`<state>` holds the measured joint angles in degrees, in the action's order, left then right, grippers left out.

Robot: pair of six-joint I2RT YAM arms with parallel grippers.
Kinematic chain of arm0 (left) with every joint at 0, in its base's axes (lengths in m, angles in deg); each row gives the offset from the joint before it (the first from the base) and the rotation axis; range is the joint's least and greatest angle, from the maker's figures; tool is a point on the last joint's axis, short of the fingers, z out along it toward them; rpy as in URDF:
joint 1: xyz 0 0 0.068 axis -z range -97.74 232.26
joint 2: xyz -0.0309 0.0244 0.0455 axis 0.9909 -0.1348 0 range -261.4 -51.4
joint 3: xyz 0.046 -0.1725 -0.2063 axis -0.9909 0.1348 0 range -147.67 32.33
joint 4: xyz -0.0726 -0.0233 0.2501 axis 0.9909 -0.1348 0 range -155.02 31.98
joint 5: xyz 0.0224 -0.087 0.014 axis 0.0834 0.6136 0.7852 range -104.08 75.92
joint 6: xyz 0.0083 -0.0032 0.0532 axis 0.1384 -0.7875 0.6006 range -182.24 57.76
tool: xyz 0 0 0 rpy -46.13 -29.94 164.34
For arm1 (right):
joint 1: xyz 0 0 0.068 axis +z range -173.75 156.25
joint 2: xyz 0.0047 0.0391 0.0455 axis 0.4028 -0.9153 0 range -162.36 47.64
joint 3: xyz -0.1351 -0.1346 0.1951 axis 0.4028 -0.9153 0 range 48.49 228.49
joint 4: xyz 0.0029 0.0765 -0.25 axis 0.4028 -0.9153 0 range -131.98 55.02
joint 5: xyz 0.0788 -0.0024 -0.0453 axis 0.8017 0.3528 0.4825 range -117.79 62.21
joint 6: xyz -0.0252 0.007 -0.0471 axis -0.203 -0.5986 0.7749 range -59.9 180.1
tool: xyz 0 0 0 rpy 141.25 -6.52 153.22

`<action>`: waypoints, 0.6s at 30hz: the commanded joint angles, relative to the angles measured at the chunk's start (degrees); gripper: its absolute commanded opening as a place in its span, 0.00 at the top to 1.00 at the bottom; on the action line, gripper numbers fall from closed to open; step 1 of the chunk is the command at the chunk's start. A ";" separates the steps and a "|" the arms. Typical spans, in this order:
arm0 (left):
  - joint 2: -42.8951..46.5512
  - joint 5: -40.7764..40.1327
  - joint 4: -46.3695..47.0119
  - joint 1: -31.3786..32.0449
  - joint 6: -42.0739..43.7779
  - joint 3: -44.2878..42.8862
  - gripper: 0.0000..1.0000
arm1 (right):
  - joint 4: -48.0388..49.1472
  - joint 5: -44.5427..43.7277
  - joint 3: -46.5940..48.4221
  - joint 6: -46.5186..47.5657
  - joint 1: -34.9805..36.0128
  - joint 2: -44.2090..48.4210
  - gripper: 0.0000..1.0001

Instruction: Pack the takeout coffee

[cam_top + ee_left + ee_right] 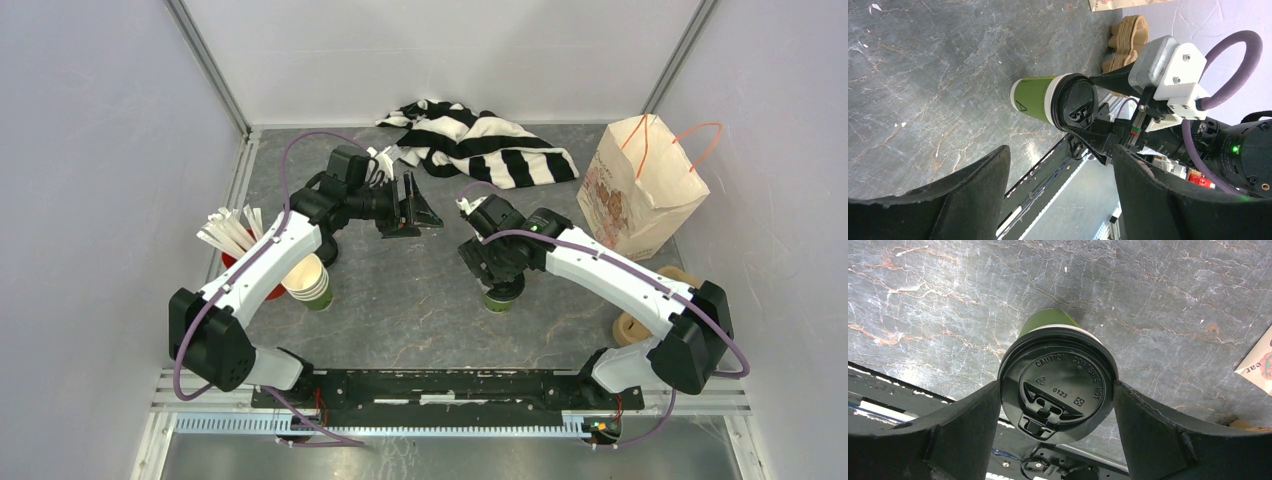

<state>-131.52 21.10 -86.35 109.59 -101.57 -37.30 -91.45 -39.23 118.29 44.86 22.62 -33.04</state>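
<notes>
The right hand (1057, 388) grips the takeout coffee (1048, 322), one finger at each side of the black lid's rim. The cup stands upright on the counter (420, 300), near the middle. From above the hand hides almost all of it; only the green bottom and part of the black lid show. The left hand (1060, 165) is open and holds nothing; it hangs above the counter, apart from the cup. A stack of lidless green cups (312, 282) is beside the left arm; how many, I cannot tell. A red holder (232, 262) with white sticks is mostly hidden behind this arm. At the right stand one paper bag (640, 190) and brown pulp trays (635, 325), which the right arm partly covers. One striped cloth (480, 140) lies at the back.
</notes>
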 commanded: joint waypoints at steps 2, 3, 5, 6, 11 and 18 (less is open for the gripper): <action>-0.13 2.16 -0.12 -0.43 2.94 -2.36 0.19 | 1.43 -0.50 -0.87 -1.16 -0.11 0.22 0.14; -0.14 2.19 -0.07 -0.44 3.01 -2.36 0.19 | 1.60 -0.66 -1.09 -1.19 -0.14 0.31 0.14; -0.22 2.28 -0.35 -0.44 3.16 -2.51 0.19 | 2.13 -1.03 -1.54 -1.35 -0.14 0.60 0.14; -0.24 2.32 -0.45 -0.44 3.28 -2.61 0.19 | 2.56 -1.05 -1.84 -1.43 -0.19 0.78 0.13; -0.19 2.56 -0.64 -0.53 3.47 -2.47 0.19 | 4.30 -1.38 -3.30 -1.46 -0.24 1.44 0.13; -0.04 2.72 -1.27 -0.61 3.95 -2.36 0.18 | 3.51 -1.93 -2.39 -1.59 -0.26 1.91 0.07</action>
<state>-131.52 22.28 -87.29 109.26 -100.68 -37.47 -88.61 -39.75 115.32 44.01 22.62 -32.87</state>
